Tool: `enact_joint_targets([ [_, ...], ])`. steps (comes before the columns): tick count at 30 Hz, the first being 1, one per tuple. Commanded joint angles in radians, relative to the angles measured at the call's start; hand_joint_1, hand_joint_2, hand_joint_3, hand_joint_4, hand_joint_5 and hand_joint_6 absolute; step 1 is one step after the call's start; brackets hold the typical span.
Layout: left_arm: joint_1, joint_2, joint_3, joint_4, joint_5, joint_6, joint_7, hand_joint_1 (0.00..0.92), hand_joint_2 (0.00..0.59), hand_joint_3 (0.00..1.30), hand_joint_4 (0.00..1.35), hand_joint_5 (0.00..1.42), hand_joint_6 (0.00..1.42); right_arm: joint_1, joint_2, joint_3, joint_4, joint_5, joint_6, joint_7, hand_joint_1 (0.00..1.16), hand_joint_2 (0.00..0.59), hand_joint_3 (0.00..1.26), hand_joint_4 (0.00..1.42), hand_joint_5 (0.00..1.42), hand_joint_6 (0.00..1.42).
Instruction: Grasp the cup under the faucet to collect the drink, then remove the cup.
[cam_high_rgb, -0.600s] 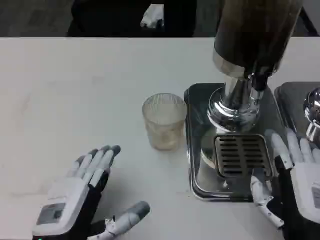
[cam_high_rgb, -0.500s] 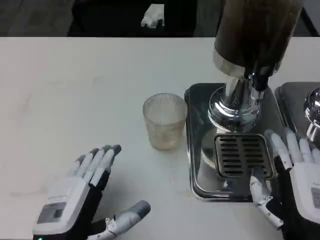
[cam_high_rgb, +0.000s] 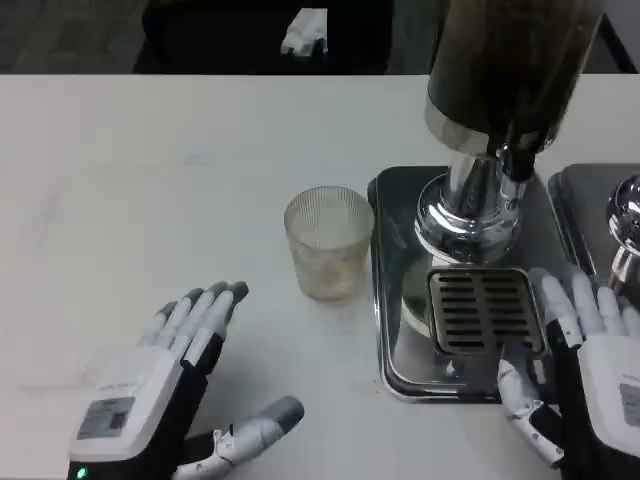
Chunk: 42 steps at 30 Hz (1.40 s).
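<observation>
Fingers of the left hand are spread wide and hold nothing; the hand lies palm-down over the white bench, below and to the left of the ribbed clear glass cup, apart from it. The right hand is likewise open and holds nothing, its fingers splayed at the lower right corner of the shiny steel drip tray, just beside the black slotted grate. The cup stands upright on the bench, just beside the left edge of the drip tray, not on the grate. To the right of the cup and above the grate rises the chrome-based drink dispenser with its dark tank, its black faucet hanging over the tray. A second chrome base shows further right of the cup, at the picture's edge.
</observation>
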Motion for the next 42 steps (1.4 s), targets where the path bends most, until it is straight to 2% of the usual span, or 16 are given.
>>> enact_joint_targets([
  [1,-0.021,-0.006,0.026,0.046,-0.073,-0.035,0.012,0.000,0.103,0.00,0.00,0.00,0.00,-0.012,-0.004,0.001,-0.004,-0.012,0.002,-0.012,0.21,0.542,0.08,0.00,0.00,0.00],
  [5,-0.089,-0.011,0.067,0.103,-0.142,-0.058,0.019,0.000,0.083,0.00,0.00,0.00,0.00,-0.015,-0.002,0.005,-0.004,-0.014,0.003,-0.012,0.21,0.542,0.08,0.00,0.00,0.00],
  [10,-0.263,-0.018,0.078,0.305,-0.216,-0.109,-0.001,0.000,0.035,0.00,0.00,0.00,0.00,-0.020,0.000,0.020,0.000,-0.021,0.003,-0.016,0.21,0.542,0.08,0.00,0.00,0.00],
  [14,-0.440,-0.036,0.054,0.553,-0.226,-0.183,0.019,0.000,0.028,0.00,0.00,0.00,0.00,-0.016,0.009,0.027,-0.002,-0.027,0.012,-0.026,0.21,0.542,0.08,0.00,0.00,0.00],
  [18,-0.599,-0.058,0.001,0.745,-0.227,-0.243,-0.030,0.000,0.020,0.00,0.00,0.00,0.00,-0.011,0.018,0.026,-0.010,-0.025,0.024,-0.029,0.21,0.542,0.08,0.00,0.00,0.00],
  [21,-0.679,-0.089,-0.013,0.860,-0.256,-0.282,-0.073,0.043,0.002,0.00,0.00,0.00,0.00,-0.010,0.029,0.032,-0.018,-0.030,0.034,-0.027,0.21,0.542,0.08,0.00,0.00,0.00],
  [26,-0.753,-0.140,-0.028,0.975,-0.277,-0.315,-0.100,0.083,0.000,0.00,0.00,0.00,0.00,0.005,0.043,0.040,-0.031,-0.039,0.047,-0.026,0.21,0.542,0.08,0.00,0.00,0.00],
  [31,-0.792,-0.167,-0.043,1.035,-0.279,-0.316,-0.099,0.131,0.002,0.00,0.00,0.00,0.00,0.017,0.049,0.048,-0.045,-0.047,0.056,-0.024,0.21,0.542,0.08,0.00,0.00,0.00],
  [35,-0.832,-0.187,-0.074,1.073,-0.248,-0.284,-0.067,0.223,0.013,0.00,0.00,0.00,0.00,0.022,0.056,0.057,-0.056,-0.051,0.063,-0.020,0.21,0.542,0.08,0.00,0.00,0.00],
  [42,-0.895,-0.232,-0.064,1.136,-0.280,-0.234,-0.088,0.336,0.026,0.00,0.00,0.00,0.00,0.027,0.062,0.080,-0.071,-0.057,0.075,-0.016,0.21,0.542,0.09,0.00,0.00,0.00],
])
